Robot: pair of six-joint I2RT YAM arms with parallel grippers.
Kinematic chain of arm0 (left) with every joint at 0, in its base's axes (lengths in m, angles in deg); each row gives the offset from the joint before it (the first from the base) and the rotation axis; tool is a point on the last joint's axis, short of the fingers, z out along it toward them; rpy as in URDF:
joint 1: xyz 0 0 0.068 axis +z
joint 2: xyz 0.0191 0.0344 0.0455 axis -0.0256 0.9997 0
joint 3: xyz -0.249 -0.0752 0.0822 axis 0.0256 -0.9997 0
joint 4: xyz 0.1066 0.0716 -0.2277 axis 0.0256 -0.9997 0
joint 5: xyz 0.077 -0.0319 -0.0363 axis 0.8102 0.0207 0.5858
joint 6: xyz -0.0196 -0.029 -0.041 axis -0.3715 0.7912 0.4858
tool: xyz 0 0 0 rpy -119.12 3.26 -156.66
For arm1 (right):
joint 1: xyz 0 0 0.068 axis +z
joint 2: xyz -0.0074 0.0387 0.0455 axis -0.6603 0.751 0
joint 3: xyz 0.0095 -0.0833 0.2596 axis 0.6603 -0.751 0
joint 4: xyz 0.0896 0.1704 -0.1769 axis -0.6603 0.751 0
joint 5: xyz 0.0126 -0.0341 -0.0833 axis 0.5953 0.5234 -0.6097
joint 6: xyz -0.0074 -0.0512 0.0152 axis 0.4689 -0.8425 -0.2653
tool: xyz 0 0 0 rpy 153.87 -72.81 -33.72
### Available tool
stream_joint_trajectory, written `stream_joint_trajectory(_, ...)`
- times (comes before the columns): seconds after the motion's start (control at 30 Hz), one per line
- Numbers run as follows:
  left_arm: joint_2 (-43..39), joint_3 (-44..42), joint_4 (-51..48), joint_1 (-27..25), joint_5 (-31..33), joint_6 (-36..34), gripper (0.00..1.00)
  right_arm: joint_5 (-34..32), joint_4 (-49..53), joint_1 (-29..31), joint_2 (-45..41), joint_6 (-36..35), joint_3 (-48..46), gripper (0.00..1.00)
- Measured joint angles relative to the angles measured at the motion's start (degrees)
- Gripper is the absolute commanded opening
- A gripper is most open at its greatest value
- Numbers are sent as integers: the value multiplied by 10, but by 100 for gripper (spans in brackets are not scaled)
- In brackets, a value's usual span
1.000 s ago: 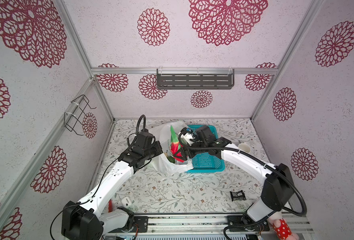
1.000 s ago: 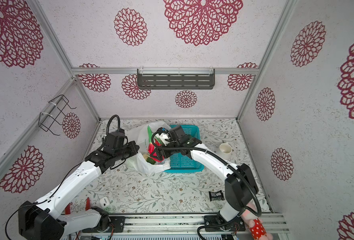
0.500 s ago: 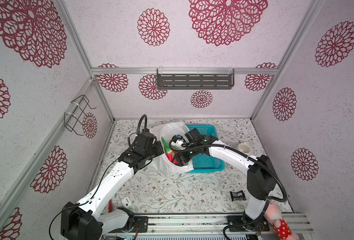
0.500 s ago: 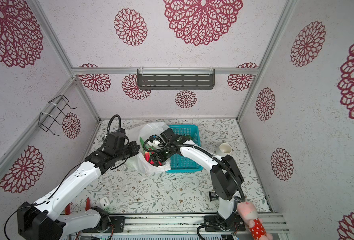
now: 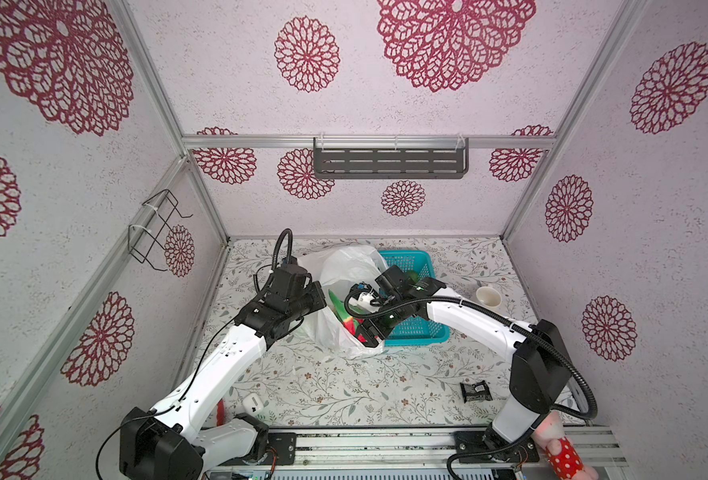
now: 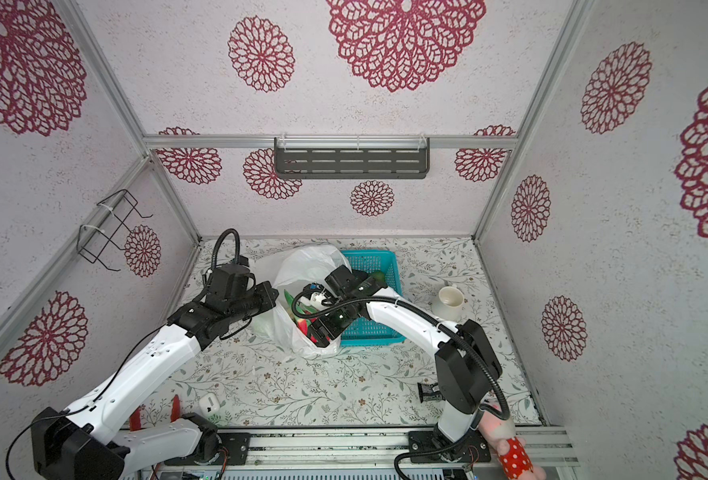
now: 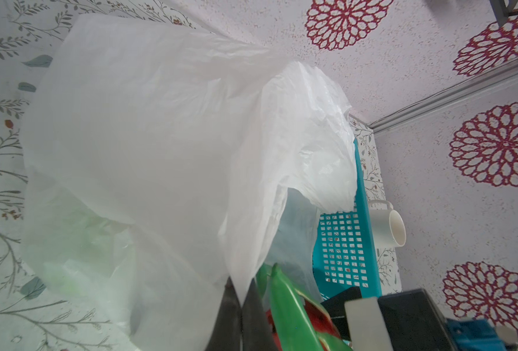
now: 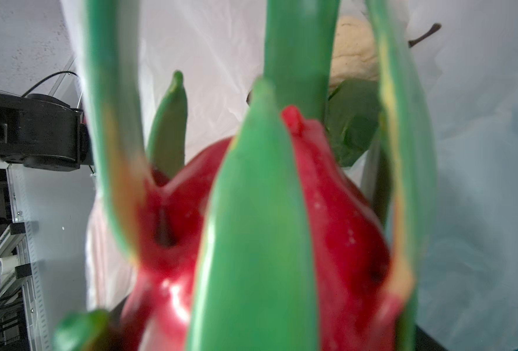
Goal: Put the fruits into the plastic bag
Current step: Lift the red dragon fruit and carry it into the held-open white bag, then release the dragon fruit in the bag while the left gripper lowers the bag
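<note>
Right wrist view is filled by the dragon fruit (image 8: 327, 228), red with green tips. The right gripper (image 5: 368, 332) has its jaws wide around it, though the fingers themselves are mostly hidden behind the fruit. In both top views this gripper reaches across to the left, and the fruit sits just inside the mouth of the bag (image 5: 344, 266), not yet let go.

The left gripper (image 7: 241, 291) is clamped tight on the bag's near-left rim and lifts the film so the mouth stands open.

Inside the bag, past the dragon fruit, lies a pale pear (image 8: 355, 51) with its stalk, and something dark green lies beside it. A green shape also shows faintly through the film in the left wrist view. The bag stands at the far middle of the table, touching the left side of the basket (image 5: 414, 338).

One green fruit (image 5: 413, 275) lies in the far part of the basket, just behind the right arm. The arm covers much of the basket, so I cannot tell whether more fruit is left there.

My judgement is that the task is past halfway. At least the pear is bagged, and the dragon fruit needs only lowering and releasing. The green fruit in the basket is yet to be fetched, along with any hidden ones.
</note>
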Motion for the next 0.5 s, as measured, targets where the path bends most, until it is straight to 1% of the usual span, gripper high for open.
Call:
stream_joint_trajectory(0.13,-7,0,11,0,-23,-15,0,-1,25,1,27,0,37,0)
stream_joint_trajectory(0.27,-25,0,12,0,-43,-31,0,-11,42,2,82,5,113,0)
stream_joint_trajectory(0.4,-37,0,12,0,-59,-40,0,-41,42,2,134,12,191,0)
stream_joint_trajectory(0.5,-36,0,10,0,-67,-42,0,-58,33,-1,155,27,225,0)
